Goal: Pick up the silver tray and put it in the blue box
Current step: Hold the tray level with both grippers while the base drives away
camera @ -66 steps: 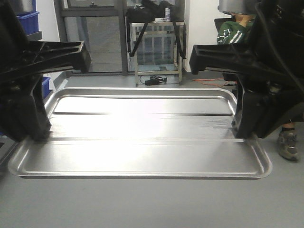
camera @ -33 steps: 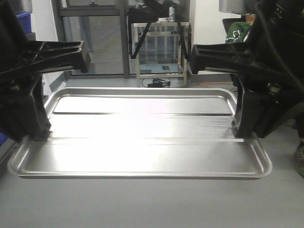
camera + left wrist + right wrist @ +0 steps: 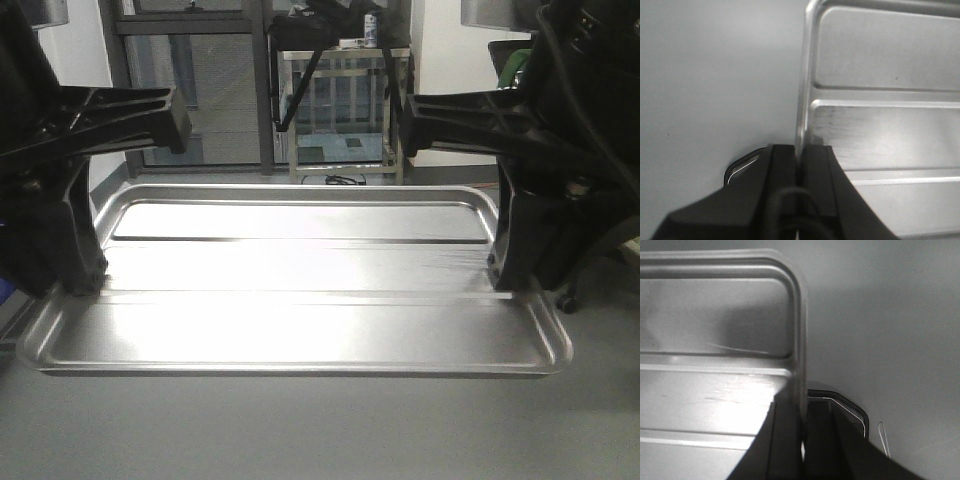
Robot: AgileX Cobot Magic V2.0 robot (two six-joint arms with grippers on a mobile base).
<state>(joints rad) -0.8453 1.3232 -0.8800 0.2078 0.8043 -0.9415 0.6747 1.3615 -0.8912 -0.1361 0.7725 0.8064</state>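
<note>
First, locate the silver tray spanning the foreground, level, one long rim nearest. Note the left gripper pinching the tray's left short rim, one finger inside the rim and one outside. Note the right gripper clamped likewise on the right short rim. Observe both black arms flanking the tray and masking the outer parts of the room. Beneath and in front, see a plain grey surface; treat contact between tray and surface as undetermined. Beyond the far rim, find a metal-framed open stand carrying a black bag and a small can. Left of it, note dark-framed glazing; right of it, a white wall.
</note>
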